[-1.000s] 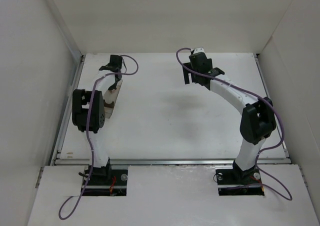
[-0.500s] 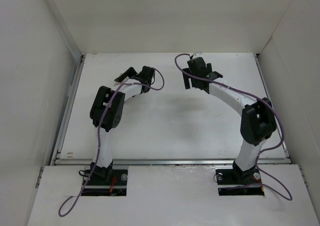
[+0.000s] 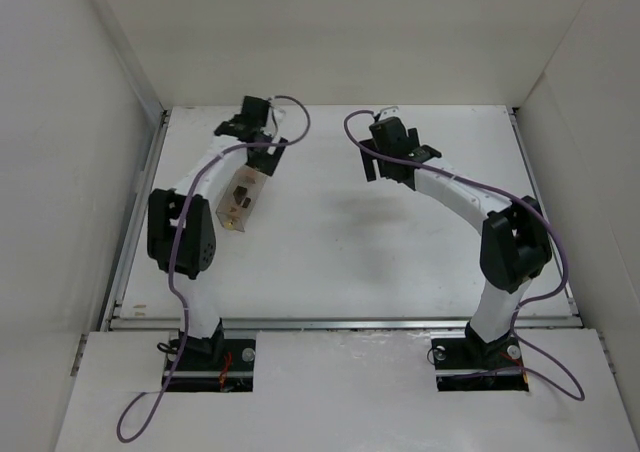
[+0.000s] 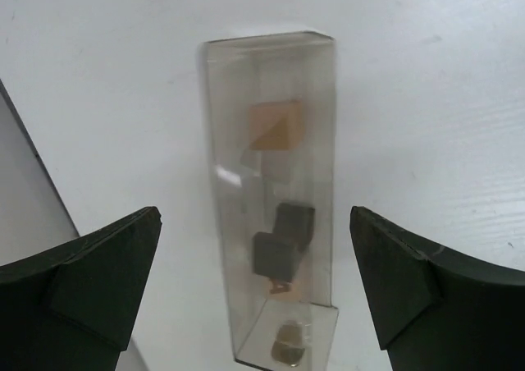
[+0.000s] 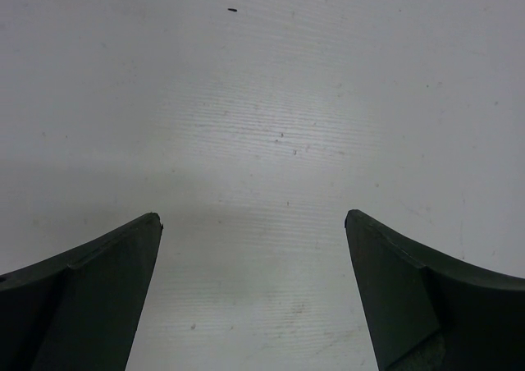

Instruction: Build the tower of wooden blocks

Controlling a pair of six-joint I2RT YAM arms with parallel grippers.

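Left wrist view looks down on the clear plastic box (image 4: 223, 141), which lies flat on the table (image 4: 426, 100) with the wood blocks (image 4: 283, 235) loose inside: one tan cube (image 4: 277, 125) farther off and two darker ones touching each other nearer. The left end effector (image 4: 253, 215) hangs released, fingers wide apart on either side of the box and not touching it, probably lined up to lift or tip it. The right end effector (image 5: 251, 217) is likewise spread, over bare table. No tower stands yet.
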